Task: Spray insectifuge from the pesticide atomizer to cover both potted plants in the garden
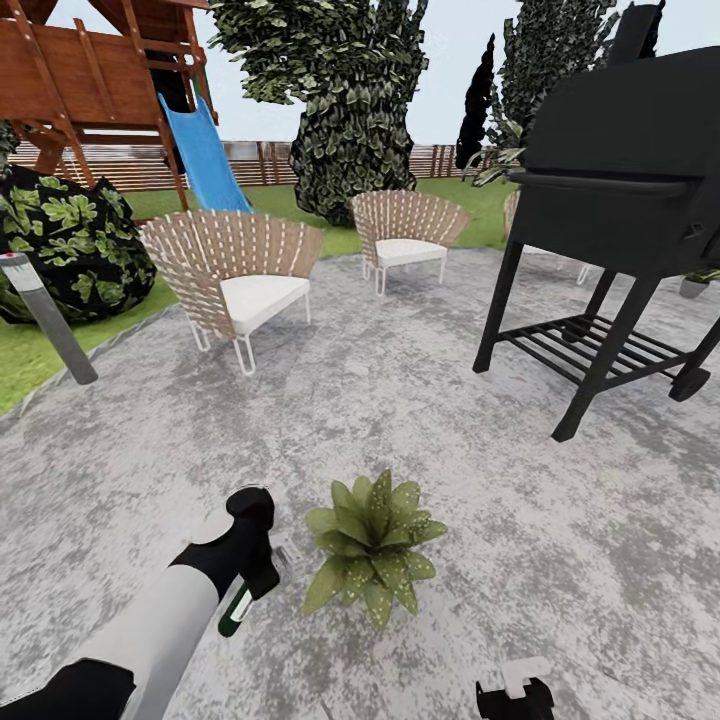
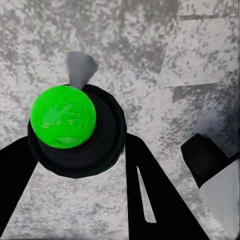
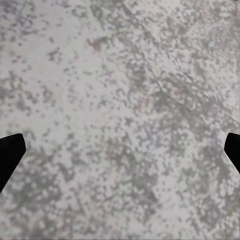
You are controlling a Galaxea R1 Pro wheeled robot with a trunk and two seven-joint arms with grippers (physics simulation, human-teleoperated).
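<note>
- A bright green ball (image 2: 63,116) sits on top of a round black body (image 2: 85,145).
- A small pale grey cone (image 2: 80,67) projects from the far edge of the black body.
- Black fingers (image 2: 155,195) of the left hand (image 2: 75,195) flank the black body on both sides, close against it.
- A further black and grey part (image 2: 212,167) lies at one edge.
- Mottled grey stone patio (image 2: 150,60) forms the background.

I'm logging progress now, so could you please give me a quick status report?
Left gripper shut on pesticide atomizer, beside potted plant. Right gripper open, over bare patio. Nothing between atomizer and plant.
</note>
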